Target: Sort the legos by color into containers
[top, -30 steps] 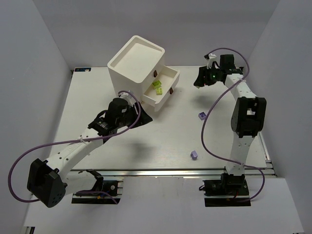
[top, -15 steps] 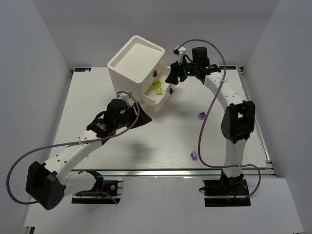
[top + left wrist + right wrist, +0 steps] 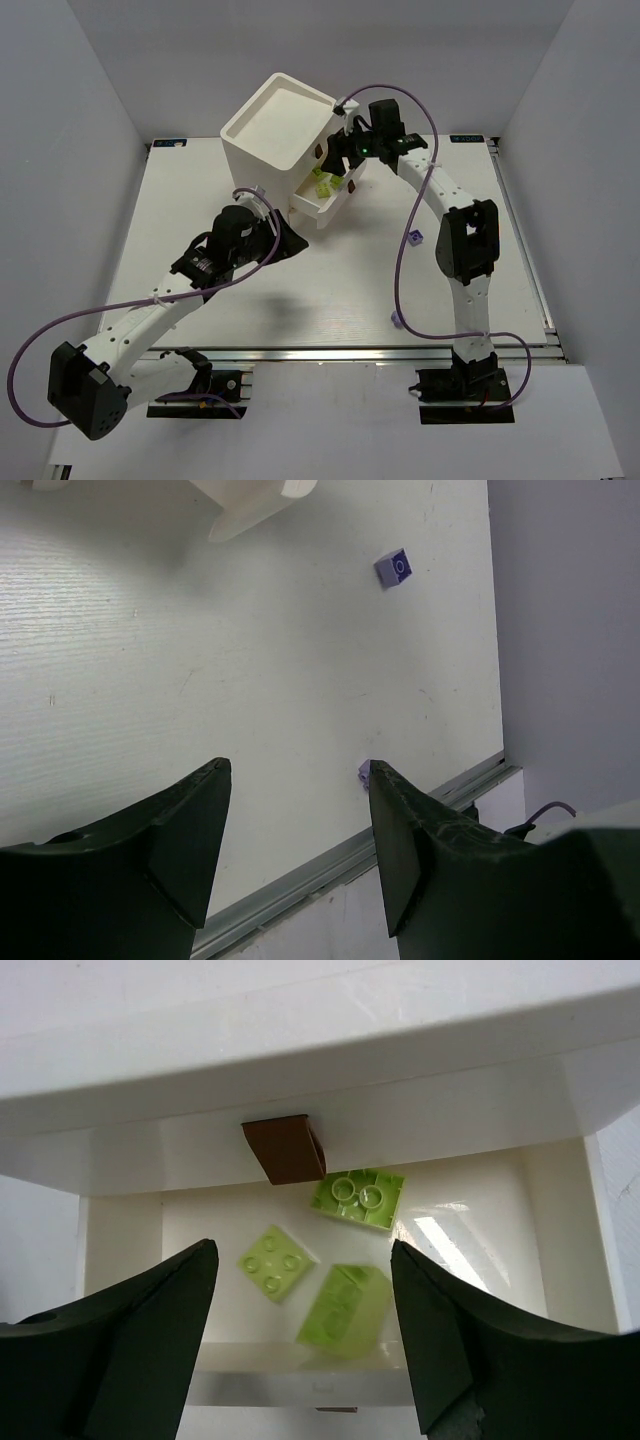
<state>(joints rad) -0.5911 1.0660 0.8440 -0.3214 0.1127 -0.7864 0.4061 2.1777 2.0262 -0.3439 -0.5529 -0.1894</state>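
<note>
right fingers [image 3: 140,1340] spread, empty, above open drawer [image 3: 565,1230] holding three yellow-green legos [image 3: 360,1198]. left fingers [image 3: 180,830] spread, empty, over table [image 3: 200,660]; two purple legos [image 3: 394,568] lie there, well apart.

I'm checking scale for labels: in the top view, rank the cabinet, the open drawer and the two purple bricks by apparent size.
Largest to smallest:
cabinet
open drawer
far purple brick and near purple brick: too alike to rank
</note>
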